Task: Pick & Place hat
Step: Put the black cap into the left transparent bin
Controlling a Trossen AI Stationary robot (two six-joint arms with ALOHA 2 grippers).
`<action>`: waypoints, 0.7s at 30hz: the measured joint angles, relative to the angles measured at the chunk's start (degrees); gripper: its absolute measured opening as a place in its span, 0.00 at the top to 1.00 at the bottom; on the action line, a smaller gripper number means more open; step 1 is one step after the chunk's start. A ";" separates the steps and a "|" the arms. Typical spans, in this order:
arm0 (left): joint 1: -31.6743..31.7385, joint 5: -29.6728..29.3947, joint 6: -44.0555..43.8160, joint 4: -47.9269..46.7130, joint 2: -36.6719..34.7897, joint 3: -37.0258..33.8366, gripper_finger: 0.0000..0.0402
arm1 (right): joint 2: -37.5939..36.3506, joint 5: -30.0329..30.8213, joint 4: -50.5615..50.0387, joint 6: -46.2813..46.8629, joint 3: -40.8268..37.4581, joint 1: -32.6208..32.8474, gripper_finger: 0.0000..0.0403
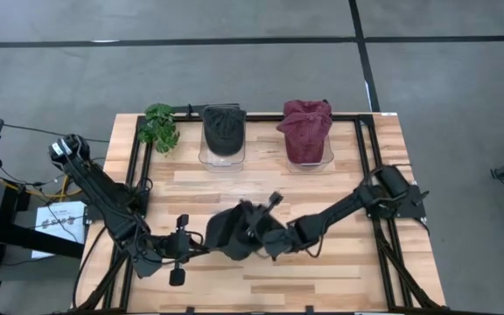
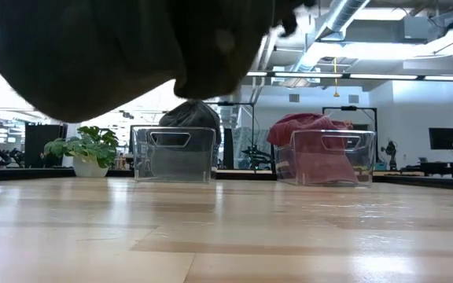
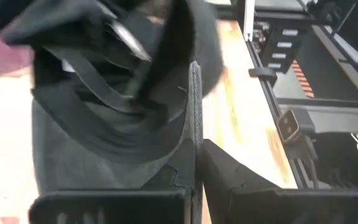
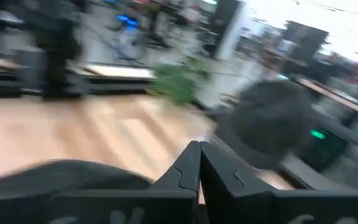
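Note:
A dark hat (image 1: 233,229) hangs in the air over the table's near middle, between my two grippers. In the low view the hat (image 2: 124,55) floats clear above the wood. My left gripper (image 1: 185,248) is shut on it from the left; the left wrist view shows the hat's hollow inside with its inner band (image 3: 110,118). My right gripper (image 1: 269,238) sits at the hat's right side, fingers shut (image 4: 199,155). In the right wrist view nothing shows between those fingertips, and part of the hat (image 4: 55,177) lies beside and below them. My left gripper pinches the hat's rim edge (image 3: 195,106) between its two fingers, coming level from the table's left. The thin edge runs along the fingers and out past their tips. The hat is lifted clear, its open side toward the wrist camera. My right gripper: I cannot tell whether it touches the hat.
Two clear bins stand at the far edge: one holds a dark hat (image 1: 223,131), the other a red hat (image 1: 307,129). A small potted plant (image 1: 158,127) stands at the far left. Black frame rails (image 1: 366,166) run along the table's sides. Bare wood (image 1: 261,179) lies between bins and grippers.

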 joint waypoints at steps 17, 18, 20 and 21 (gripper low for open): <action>2.03 6.05 4.12 1.36 -3.30 0.00 0.97 | -5.05 9.08 -1.52 -24.23 5.33 8.88 1.00; 2.03 6.07 4.12 1.30 -3.30 0.00 0.97 | -5.55 11.20 -1.50 -24.63 5.33 8.49 1.00; 2.03 6.15 4.18 1.23 -3.30 0.00 0.97 | -6.25 13.37 -1.42 -24.59 5.33 7.10 1.00; 2.03 6.23 4.57 1.12 -3.30 0.00 0.97 | -6.27 13.38 -0.93 -24.57 5.33 6.14 1.00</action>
